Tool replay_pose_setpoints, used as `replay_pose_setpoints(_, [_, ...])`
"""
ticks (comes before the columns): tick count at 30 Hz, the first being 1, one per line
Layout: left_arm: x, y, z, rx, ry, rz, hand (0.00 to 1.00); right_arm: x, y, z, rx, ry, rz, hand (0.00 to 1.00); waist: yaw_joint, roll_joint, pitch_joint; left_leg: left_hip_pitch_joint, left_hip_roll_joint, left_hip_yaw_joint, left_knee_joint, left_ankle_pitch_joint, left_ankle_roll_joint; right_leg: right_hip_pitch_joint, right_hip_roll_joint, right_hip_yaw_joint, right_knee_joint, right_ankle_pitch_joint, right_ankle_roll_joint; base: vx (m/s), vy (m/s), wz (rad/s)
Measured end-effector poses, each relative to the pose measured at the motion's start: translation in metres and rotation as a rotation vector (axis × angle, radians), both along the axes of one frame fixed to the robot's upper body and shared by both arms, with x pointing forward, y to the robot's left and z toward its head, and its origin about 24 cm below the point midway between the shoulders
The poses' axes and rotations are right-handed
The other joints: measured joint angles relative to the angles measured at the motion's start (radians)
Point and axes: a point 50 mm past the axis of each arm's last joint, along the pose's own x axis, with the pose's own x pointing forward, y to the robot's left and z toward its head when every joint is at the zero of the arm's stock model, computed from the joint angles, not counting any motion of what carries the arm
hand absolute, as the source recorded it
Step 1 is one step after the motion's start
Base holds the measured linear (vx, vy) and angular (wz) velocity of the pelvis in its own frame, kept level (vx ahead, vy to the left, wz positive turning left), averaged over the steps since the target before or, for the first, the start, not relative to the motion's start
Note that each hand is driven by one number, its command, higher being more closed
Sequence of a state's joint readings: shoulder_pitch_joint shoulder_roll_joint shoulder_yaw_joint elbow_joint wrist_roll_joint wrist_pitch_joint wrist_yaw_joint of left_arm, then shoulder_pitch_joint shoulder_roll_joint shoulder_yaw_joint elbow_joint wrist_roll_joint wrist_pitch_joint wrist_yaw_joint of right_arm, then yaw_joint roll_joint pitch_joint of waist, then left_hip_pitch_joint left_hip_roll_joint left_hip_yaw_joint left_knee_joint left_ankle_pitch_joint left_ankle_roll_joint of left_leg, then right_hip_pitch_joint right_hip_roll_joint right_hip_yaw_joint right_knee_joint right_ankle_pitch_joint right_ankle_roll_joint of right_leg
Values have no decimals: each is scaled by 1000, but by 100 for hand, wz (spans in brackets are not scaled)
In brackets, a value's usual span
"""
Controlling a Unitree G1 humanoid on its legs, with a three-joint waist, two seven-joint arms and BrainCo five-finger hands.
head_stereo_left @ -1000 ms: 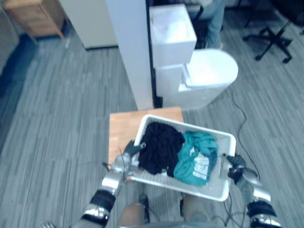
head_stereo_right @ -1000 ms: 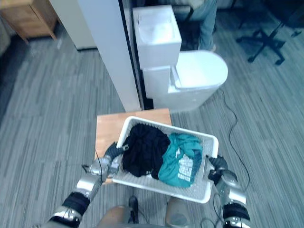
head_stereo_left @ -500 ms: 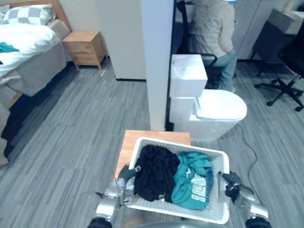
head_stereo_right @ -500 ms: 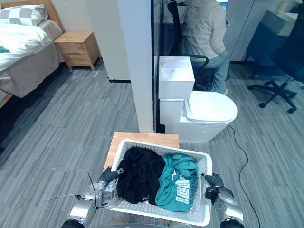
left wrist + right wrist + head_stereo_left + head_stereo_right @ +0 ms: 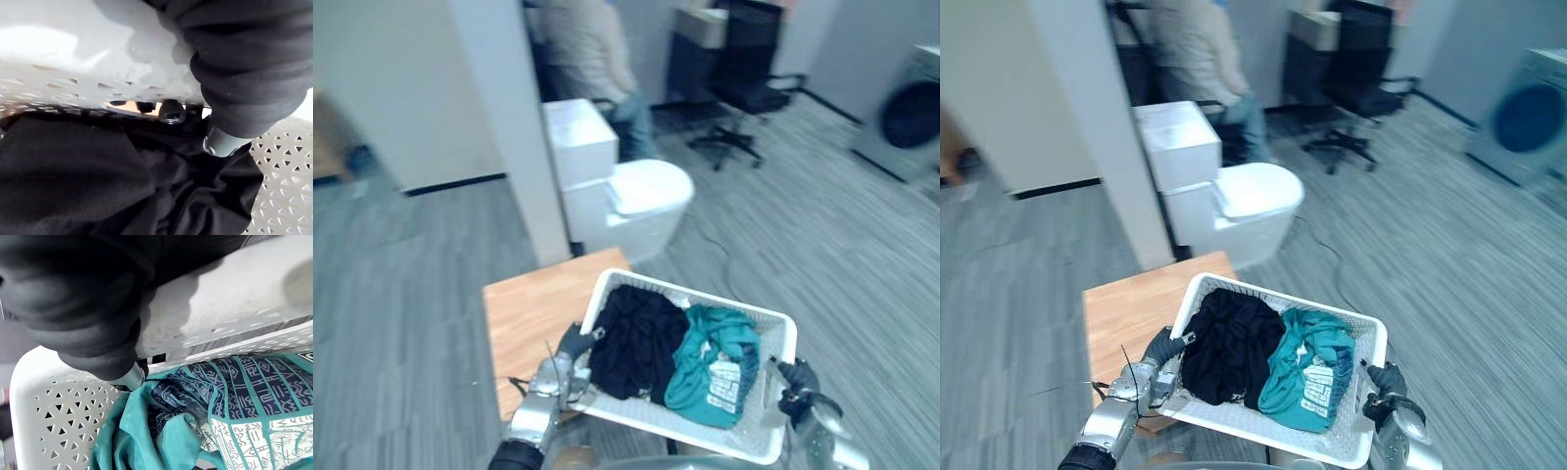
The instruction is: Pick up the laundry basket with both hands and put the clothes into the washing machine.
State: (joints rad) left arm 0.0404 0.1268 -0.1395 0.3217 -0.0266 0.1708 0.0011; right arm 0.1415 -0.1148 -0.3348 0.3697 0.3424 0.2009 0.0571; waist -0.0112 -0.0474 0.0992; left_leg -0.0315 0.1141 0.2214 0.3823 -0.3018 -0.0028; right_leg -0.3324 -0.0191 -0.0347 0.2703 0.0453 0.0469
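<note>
A low wooden desk [image 5: 530, 311] with a light-brown top stands on the grey plank-pattern floor [image 5: 822, 235]. Just beyond its far edge stand a white square pillar [image 5: 504, 127] and, beside it, a white toilet [image 5: 646, 191], lid closed. Behind the toilet sits a person [image 5: 592, 49], back turned. A black office chair [image 5: 744, 88] stands to the right.

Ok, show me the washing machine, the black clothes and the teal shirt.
washing machine [image 5: 1528, 117], right eye view, on its dark round door.
black clothes [image 5: 1222, 345], right eye view, on the middle of the pile.
teal shirt [image 5: 1298, 348], right eye view, on its upper plain folds.
</note>
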Motion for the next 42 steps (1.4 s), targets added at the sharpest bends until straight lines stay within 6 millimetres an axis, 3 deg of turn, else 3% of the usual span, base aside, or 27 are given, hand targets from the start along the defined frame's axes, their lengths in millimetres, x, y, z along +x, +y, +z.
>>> replay_pose_setpoints(2, [1, -2, 2, -3, -9, -5, 100, 0, 0, 0, -6, -1, -9, 100, -10, 5, 2, 29, 25, 66, -50, 33, -7, 30, -3, -41, 122, -51, -35, -91, -22, -125])
replay_pose_setpoints(4, [2, -2, 3, -3, -13, -6, 100, -1, 0, -1, -8, -4, -14, 100, -16, 7, -2, 31, 78, 179, -48, 43, -17, 110, -33, -22, 203, -162, -8, -147, -141, -159])
replay_pose_setpoints(6, [2, -2, 3, 0, -9, -4, 100, -2, -1, -4, -4, 11, -16, 100, -25, -2, -5, 34, 100, 265, -11, 26, -42, 131, -91, -23, 203, -214, 16, -104, -217, -160])
replay_pose_setpoints(7, [1, -4, 1, -8, 4, 0, 100, -1, -3, -6, -7, 23, -16, 100, -44, 2, 2, 36, 117, 291, 27, -3, -81, 139, -55, -11, 153, -220, 13, -61, -208, -147])
replay_pose_setpoints(8, [-1, -5, 0, -13, 15, 3, 100, -1, -3, -8, -5, 32, -18, 100, -50, 18, -3, 41, 130, 294, 21, -4, -83, 144, -27, 7, 124, -204, 5, -4, -150, -156])
replay_pose_setpoints(9, [-3, -8, -2, -26, 21, 1, 100, 2, -8, -5, -19, 25, -14, 100, -56, 41, -9, 92, 147, 346, -39, 11, -96, 162, -15, -10, 57, -218, -16, 49, -65, -184])
replay_pose_setpoints(11, [-3, -6, -1, -26, 14, 14, 100, 1, -7, -7, -10, 28, -6, 100, -53, 46, -15, 163, 172, 459, -85, 27, -129, 163, -22, -85, 49, -210, -13, 70, -89, -189])
replay_pose_setpoints(13, [-3, 0, -2, -14, 19, 20, 100, -1, -2, -11, 11, 29, -8, 100, -80, 46, -24, 204, 270, 542, 16, 14, -185, 153, 83, -8, 31, -151, -40, 140, -197, -157])
replay_pose_setpoints(14, [-4, 2, -3, -15, 21, 27, 100, 0, 0, -11, 17, 26, -5, 100, -73, 51, -19, 201, 308, 538, 90, 15, -184, 153, 108, 17, 40, -148, -53, 220, -224, -181])
replay_pose_setpoints(15, [-6, 3, -4, -18, 28, 36, 100, -1, 3, -12, 13, 30, -2, 100, -56, 39, -15, 189, 384, 484, 261, 37, -94, 176, 164, 78, 58, -139, -75, 256, -245, -184])
replay_pose_setpoints(16, [-8, 5, -5, -18, 34, 47, 100, -1, 4, -8, 0, 17, 5, 100, -50, 53, 5, 113, 430, 341, 455, 121, 129, 203, 209, 111, 82, -149, -97, 288, -247, -220])
replay_pose_setpoints(17, [-10, 4, -6, -34, 39, 57, 100, -2, 6, -5, -7, -1, 8, 100, -24, 58, 12, 29, 419, 154, 605, 333, 223, 231, 239, 164, 105, -166, -123, 278, -109, -197])
replay_pose_setpoints(18, [-14, 7, -8, -34, 43, 68, 100, -2, 7, -3, -12, -7, 13, 100, -10, 44, 10, -27, 354, 29, 700, 358, 180, 245, 248, 216, 119, -193, -155, 214, 16, -160])
replay_pose_setpoints(19, [-16, 5, -9, -42, 43, 70, 100, -2, 5, -2, -20, -6, 14, 100, -11, 45, 12, -87, 284, -59, 759, 326, 135, 246, 253, 243, 131, -216, -178, 229, 99, -138])
replay_pose_setpoints(20, [-18, 2, -9, -57, 40, 73, 100, 0, 2, 0, -37, -8, 27, 100, -5, 59, 22, -187, 164, -163, 831, 248, 50, 249, 256, 295, 145, -240, -192, 186, 101, -107])
replay_pose_setpoints(22, [-24, 1, -13, -67, 59, 85, 100, 1, -1, 2, -54, 4, 55, 100, 1, 72, 40, -292, 73, -182, 802, 162, 40, 283, 248, 347, 127, -251, -185, 290, 136, -92])
replay_pose_setpoints(26, [-28, 1, -8, -103, 40, 114, 100, 4, 3, 13, -77, -29, 94, 100, 6, 61, 55, -375, 74, -61, 354, 120, 31, 378, 195, 372, 95, -315, -135, 413, 133, -9])
replay_pose_setpoints(28, [-35, 0, -8, -110, 43, 128, 100, 4, 1, 13, -85, -25, 96, 100, 32, 50, 18, -335, -31, -51, 181, 147, -10, 387, 152, 396, 103, -371, -108, 514, 230, -26])
replay_pose_setpoints(29, [-36, 6, -5, -89, 33, 146, 100, 6, 7, 12, -68, -33, 101, 100, 31, 38, -5, -284, -87, -38, 117, 104, 68, 409, 113, 411, 107, -409, -93, 595, 252, -27])
replay_pose_setpoints(31, [-37, 15, -4, -74, 30, 176, 100, 8, 14, 11, -60, -37, 121, 100, 40, 4, -7, -216, -134, 18, 114, 80, 109, 396, 72, 435, 243, -426, -37, 642, 229, -30])
replay_pose_setpoints(32, [-41, 18, -3, -69, 33, 186, 100, 7, 17, 10, -57, -31, 133, 100, 55, -10, -5, -177, -160, 38, 131, 80, 109, 381, 56, 442, 361, -410, -8, 601, 205, -61])
replay_pose_setpoints(33, [-42, 17, -1, -68, 24, 183, 100, 8, 20, 11, -51, -41, 132, 100, 83, -17, -1, -167, -183, 37, 231, 82, 105, 334, 48, 425, 554, -329, 61, 547, 218, -53])
replay_pose_setpoints(34, [-41, 18, 4, -58, 4, 166, 100, 3, 20, 12, -48, -48, 118, 100, 81, -18, -1, -136, -199, 25, 201, 41, 86, 267, 57, 377, 757, -193, 66, 269, 118, -26])
replay_pose_setpoints(35, [-40, 16, 5, -62, -1, 162, 100, 1, 19, 12, -57, -53, 117, 100, 78, -5, -4, -77, -218, -10, 135, -24, 115, 232, 49, 343, 856, -144, 56, 280, 109, 15])
replay_pose_setpoints(36, [-33, 16, 9, -47, -23, 147, 100, 3, 19, 14, -52, -75, 87, 100, 56, -29, -5, 4, -277, -45, 97, -72, 149, 111, 22, 308, 1044, -182, 51, 298, 55, 30])
replay_pose_setpoints(39, [-31, 12, 10, -46, -23, 126, 100, 0, 14, 14, -58, -71, 70, 100, 21, 12, -3, 97, -271, -108, 20, -83, 142, -23, 20, 219, 1017, -269, 38, 458, 78, 41])
replay_pose_setpoints(42, [-19, 8, 11, -65, -42, 118, 100, 2, 12, 25, -77, -116, 52, 100, -5, 42, 3, 265, -224, -190, -121, -88, 121, -116, 25, 100, 687, -336, 8, 645, 30, 61])
